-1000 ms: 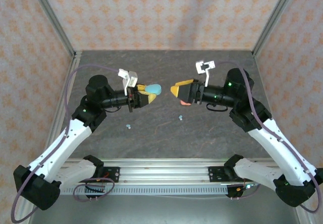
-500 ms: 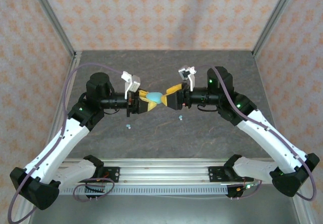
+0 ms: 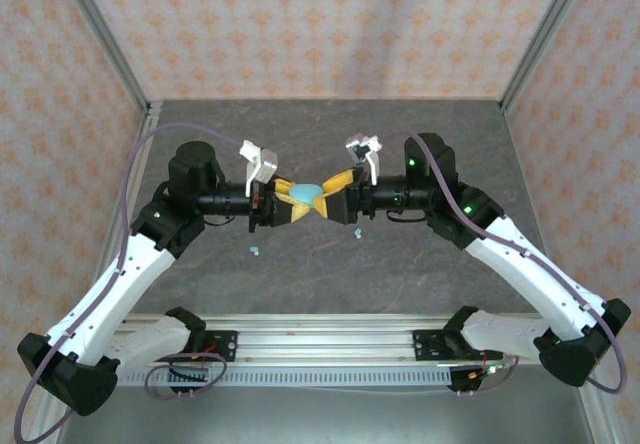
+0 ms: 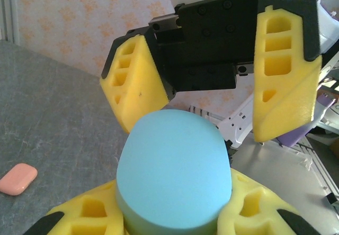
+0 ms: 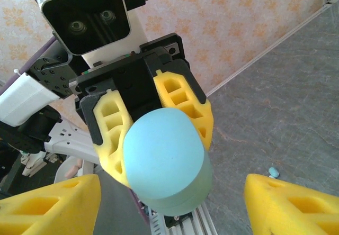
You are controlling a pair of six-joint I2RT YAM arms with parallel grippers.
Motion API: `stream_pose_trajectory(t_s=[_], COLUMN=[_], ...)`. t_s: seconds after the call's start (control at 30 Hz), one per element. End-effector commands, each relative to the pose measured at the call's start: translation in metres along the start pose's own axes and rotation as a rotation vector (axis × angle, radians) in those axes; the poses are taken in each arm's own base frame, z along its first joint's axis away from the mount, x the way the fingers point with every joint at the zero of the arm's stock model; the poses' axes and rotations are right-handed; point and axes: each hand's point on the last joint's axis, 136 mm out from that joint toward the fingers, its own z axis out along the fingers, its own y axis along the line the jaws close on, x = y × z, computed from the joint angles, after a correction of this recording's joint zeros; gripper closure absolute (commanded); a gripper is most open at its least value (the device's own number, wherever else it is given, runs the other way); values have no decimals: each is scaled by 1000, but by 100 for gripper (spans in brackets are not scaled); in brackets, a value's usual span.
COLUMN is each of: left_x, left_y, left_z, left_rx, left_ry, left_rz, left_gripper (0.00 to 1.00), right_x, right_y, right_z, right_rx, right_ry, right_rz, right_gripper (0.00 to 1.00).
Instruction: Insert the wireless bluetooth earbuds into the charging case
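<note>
Presently: light-blue pebble-shaped plastic charging case [image 4: 174, 171], light, likely slippery; my left gripper [image 3: 296, 195] clamps it; right gripper [image 3: 333, 194] spread, to pinch free end.

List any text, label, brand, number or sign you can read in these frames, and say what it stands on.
No readable text anywhere.
The blue charging case held by the left gripper is plain.
The yellow fingers of the right gripper carry no marking.
The salmon case on the table shows no marking.
The wallpaper bears only a floral pattern.
</note>
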Motion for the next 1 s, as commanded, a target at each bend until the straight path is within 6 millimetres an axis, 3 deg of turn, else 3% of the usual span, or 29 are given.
stream_pose_trajectory(t_s=[0.0, 0.27, 0.47, 0.7, 0.97], left_x=[-9, -11, -11, -10, -8], left_y=[-14, -18, -21, -23, -24], left_z=[-2, -2, -1, -2, -3], left_rx=[49, 59, 72, 73, 72], left_ry=[-5, -2, 4, 9, 12], left_rz=[40, 44, 50, 59, 66], left_gripper=[91, 91, 91, 91, 91], right_x=[-8, -7, -15, -26, -38], right_y=[9, 5, -3, -27, -41], right_z=[3, 9, 11, 9, 4], right_rx=[-47, -50, -6, 126, 159], right_ry=[-18, -1, -26, -93, -173], right_rz=[-60, -59, -26, 31, 120], right_gripper=[29, 33, 45, 61, 61])
